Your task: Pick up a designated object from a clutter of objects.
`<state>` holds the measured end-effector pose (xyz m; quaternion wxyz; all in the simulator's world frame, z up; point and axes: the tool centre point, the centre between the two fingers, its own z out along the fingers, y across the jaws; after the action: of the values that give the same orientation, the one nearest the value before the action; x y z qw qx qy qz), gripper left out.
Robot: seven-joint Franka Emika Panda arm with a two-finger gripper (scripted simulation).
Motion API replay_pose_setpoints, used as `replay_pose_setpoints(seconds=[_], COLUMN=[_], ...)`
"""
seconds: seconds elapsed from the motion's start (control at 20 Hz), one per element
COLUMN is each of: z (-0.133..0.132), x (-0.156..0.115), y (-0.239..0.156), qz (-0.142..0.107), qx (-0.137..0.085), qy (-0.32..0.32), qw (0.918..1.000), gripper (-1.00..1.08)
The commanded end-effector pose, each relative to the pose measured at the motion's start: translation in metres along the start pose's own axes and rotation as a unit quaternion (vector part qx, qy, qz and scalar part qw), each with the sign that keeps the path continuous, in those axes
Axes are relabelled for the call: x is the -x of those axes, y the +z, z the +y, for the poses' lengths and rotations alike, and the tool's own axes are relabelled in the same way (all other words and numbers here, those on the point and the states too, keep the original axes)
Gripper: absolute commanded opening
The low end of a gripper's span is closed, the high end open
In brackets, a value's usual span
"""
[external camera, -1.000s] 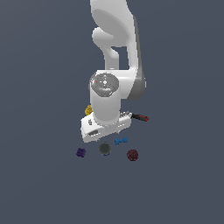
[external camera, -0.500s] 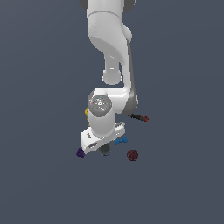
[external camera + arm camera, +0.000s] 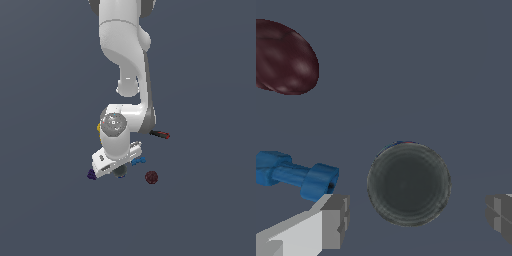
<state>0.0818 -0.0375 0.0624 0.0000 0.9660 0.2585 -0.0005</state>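
The round can (image 3: 408, 184) shows its dark grey-green top in the wrist view, with a sliver of blue label at its far edge. It appears between my two grey fingertips (image 3: 336, 221), which are wide apart and do not touch it. My gripper (image 3: 416, 217) is open above it. In the exterior view the can (image 3: 120, 173) is partly hidden under my hand, and the gripper (image 3: 119, 171) is low over it.
The dark red ball (image 3: 285, 56) (image 3: 151, 177), blue piece (image 3: 296, 175) (image 3: 139, 161), purple cube (image 3: 91, 174), red-black-handled screwdriver (image 3: 160, 134) and a sliver of the yellow bottle (image 3: 99, 127) lie around the can.
The arm has come down and toward the exterior view's left, bringing the hand low over the can, which it now partly hides. The items have not moved.
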Motion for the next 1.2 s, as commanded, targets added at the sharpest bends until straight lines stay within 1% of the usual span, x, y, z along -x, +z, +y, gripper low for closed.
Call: replay_pose_setpoints(seconds=[0.0,0.35,0.65,0.7,1.15], z=[0.000,0.000,0.000,0.000,0.000], x=[0.000,0.001,0.000,0.000,0.000], y=[0.006,0.039,0.049,0.049,0.049], qz=[0.000,0.000,0.001,0.001,0.001], qx=[0.000,0.000,0.000,0.000,0.000], qy=[0.000,-0.001,-0.002,-0.002,-0.002], qw=[1.0000,1.0000,1.0000,1.0000,1.0000], gripper=[1.00,1.00,1.00,-1.00,-1.00])
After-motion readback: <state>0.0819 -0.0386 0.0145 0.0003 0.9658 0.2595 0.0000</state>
